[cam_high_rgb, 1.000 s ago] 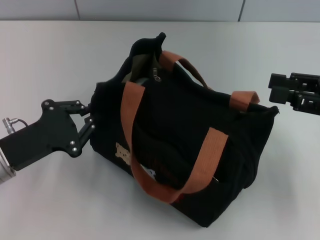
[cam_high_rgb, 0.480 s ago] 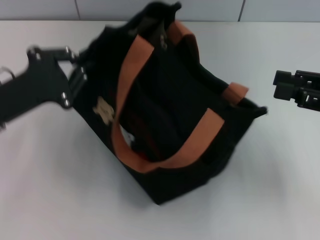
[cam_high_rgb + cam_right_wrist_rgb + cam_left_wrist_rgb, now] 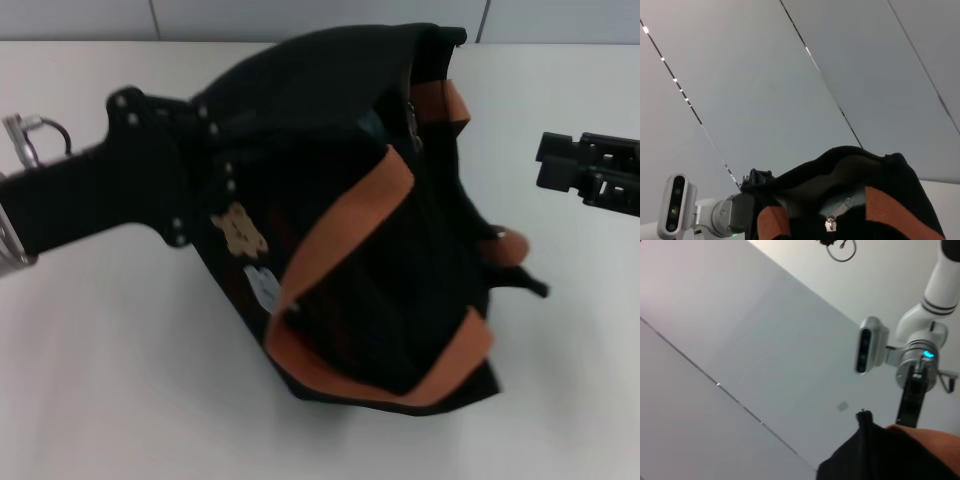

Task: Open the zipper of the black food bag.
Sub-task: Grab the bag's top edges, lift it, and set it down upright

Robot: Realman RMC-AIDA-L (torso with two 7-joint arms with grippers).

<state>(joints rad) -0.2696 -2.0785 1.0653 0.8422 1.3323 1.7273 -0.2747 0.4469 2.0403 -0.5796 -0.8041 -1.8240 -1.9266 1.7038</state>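
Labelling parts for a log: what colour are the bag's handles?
Orange-brown, against the black bag; the handles show best in the head view.

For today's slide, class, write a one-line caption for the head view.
Left gripper lifts and tips the black food bag, zipper pull showing at its mouth, while the right gripper waits apart.

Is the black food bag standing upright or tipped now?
Tipped: the black food bag leans with its top mouth turned toward the far side, gripped by the left end effector.
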